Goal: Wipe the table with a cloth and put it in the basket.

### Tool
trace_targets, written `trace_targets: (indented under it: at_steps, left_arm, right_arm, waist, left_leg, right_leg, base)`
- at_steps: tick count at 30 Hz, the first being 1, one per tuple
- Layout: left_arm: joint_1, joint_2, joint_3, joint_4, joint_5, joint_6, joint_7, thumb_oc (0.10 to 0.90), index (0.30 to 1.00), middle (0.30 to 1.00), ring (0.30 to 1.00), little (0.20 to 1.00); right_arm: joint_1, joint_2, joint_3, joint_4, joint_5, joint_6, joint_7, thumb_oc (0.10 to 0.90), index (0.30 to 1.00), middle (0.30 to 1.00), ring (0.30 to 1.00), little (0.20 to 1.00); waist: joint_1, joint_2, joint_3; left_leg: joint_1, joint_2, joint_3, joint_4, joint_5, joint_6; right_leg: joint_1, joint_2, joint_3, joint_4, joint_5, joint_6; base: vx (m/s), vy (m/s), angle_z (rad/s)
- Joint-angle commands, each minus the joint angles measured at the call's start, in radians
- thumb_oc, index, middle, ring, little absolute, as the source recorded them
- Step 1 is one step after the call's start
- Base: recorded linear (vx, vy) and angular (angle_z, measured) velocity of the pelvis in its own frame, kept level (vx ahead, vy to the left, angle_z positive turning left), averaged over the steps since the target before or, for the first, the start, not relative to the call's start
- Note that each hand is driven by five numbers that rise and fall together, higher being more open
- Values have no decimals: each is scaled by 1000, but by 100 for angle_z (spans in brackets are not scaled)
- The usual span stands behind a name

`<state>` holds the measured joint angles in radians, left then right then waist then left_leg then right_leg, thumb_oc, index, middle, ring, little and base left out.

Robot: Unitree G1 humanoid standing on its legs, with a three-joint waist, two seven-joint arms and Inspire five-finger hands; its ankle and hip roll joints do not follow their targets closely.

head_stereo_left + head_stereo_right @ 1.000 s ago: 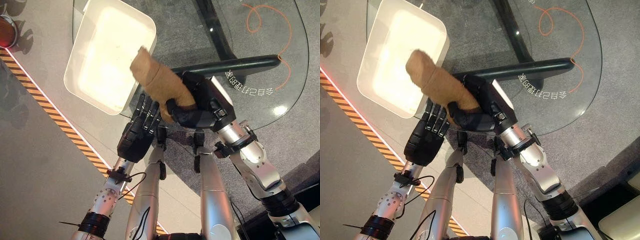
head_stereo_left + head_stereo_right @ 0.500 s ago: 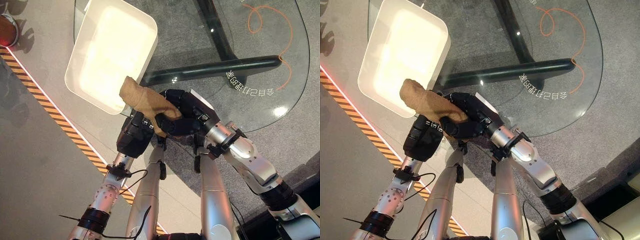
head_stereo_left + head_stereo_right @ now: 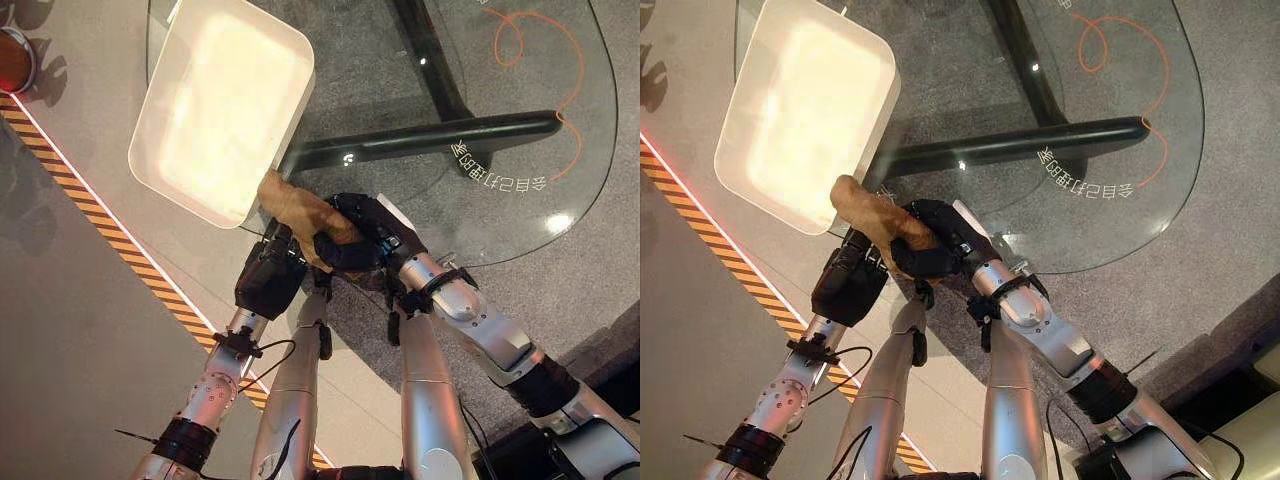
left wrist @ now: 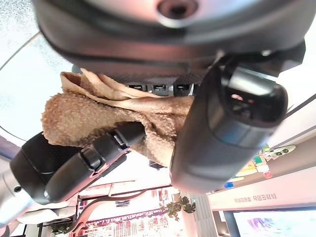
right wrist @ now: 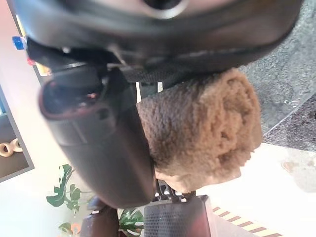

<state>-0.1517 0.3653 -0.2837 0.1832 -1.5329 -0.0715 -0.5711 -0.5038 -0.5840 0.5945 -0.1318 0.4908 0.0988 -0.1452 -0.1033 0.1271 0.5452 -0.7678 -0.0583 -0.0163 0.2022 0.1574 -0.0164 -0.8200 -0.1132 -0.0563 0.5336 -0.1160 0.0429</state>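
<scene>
Right wrist view shows the right hand's (image 5: 98, 143) fingers and thumb curled round the brown cloth (image 5: 202, 128), which is bunched into a fat roll pressed against the palm and bulging out past the thumb. In the left wrist view the left hand's (image 4: 222, 123) thumb and fingers stand open against the same cloth (image 4: 94, 118) from the other side; the fabric lies folded between its thumb and the row of fingers, and a dark finger of the right hand (image 4: 69, 163) crosses over the cloth's lower edge. So only the right hand grips the cloth, the left hand still open against it.

From the head, the left eye view puts the two hands together at the near edge of the glass counter (image 3: 520, 200). The right hand (image 3: 355, 240) comes in from the right with the cloth (image 3: 300, 210) wrapped in it, and one end of the cloth sticks up toward the basket (image 3: 150, 130). The left hand (image 3: 268, 280) sits just below and to the left of the cloth, its fingers reaching up into it. The cloth's free end touches or just overlaps the basket's near corner; whether it is inside the rim cannot be told. The white basket rests on the counter's left part, overhanging its edge. An orange line printed on the glass loops at the far right.
</scene>
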Motion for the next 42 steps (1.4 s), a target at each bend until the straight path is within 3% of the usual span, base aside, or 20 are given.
trace_targets:
  at_steps: [1,7,15,18,25,33,38,42]
  left_arm:
    - [-80,-33,-77,-234,53,2,-166,800,900,900,900,900]
    - [-86,-38,-76,-238,48,6,-159,800,900,900,900,900]
    - [-72,-50,-66,-237,48,17,-155,800,900,900,900,900]
    - [-71,-52,-60,-231,48,22,-155,800,900,900,900,900]
    - [-56,-54,-45,-249,42,32,-152,800,900,900,900,900]
    - [-64,-38,-35,-246,34,48,-151,800,900,900,900,900]
    - [-70,-16,-40,-246,28,61,-155,800,900,900,900,900]
    - [-81,-1,-54,-241,23,55,-152,800,900,900,900,900]
  right_arm:
    - [-16,57,87,-54,75,-37,-32,100,300,300,300,200]
    - [5,78,66,-52,121,-62,-49,100,300,300,300,200]
    - [39,113,15,-65,230,-196,-23,100,300,300,300,200]
    - [49,123,-8,-81,234,-208,-11,100,300,300,300,200]
    - [61,119,-22,-115,198,-147,59,100,300,300,300,200]
    - [7,49,54,-143,-27,3,294,100,300,300,300,200]
    - [-49,-32,106,-130,-90,16,370,100,300,300,300,200]
    - [-87,-61,139,-116,-96,34,371,100,300,300,300,200]
  waist:
    - [6,10,-25]
    - [-1,11,-25]
    - [-5,15,-25]
    - [-8,13,-25]
    - [-9,19,-25]
    - [4,22,-25]
    - [16,19,-25]
    - [22,13,-25]
  left_leg:
    - [11,-26,15,93,-92,9]
    - [19,-27,18,90,-90,11]
    - [27,-25,20,86,-89,14]
    - [28,-25,19,89,-90,15]
    - [24,-24,17,89,-88,17]
    - [17,-22,4,93,-83,14]
    - [13,-19,-2,98,-83,11]
    - [14,-20,-5,99,-83,9]
  right_leg:
    - [33,39,52,-194,135,6]
    - [35,41,57,-194,140,4]
    - [37,44,61,-189,141,3]
    - [36,45,63,-184,141,4]
    - [27,42,64,-178,141,2]
    - [25,35,55,-170,133,-1]
    - [24,31,50,-167,130,1]
    - [28,33,49,-168,130,4]
  base:
    - [0,0,0]
    - [0,0,0]
    - [0,0,0]
    - [0,0,0]
    - [0,0,0]
    - [-2,-15,0]
    - [-13,-45,6]
    - [-7,-17,3]
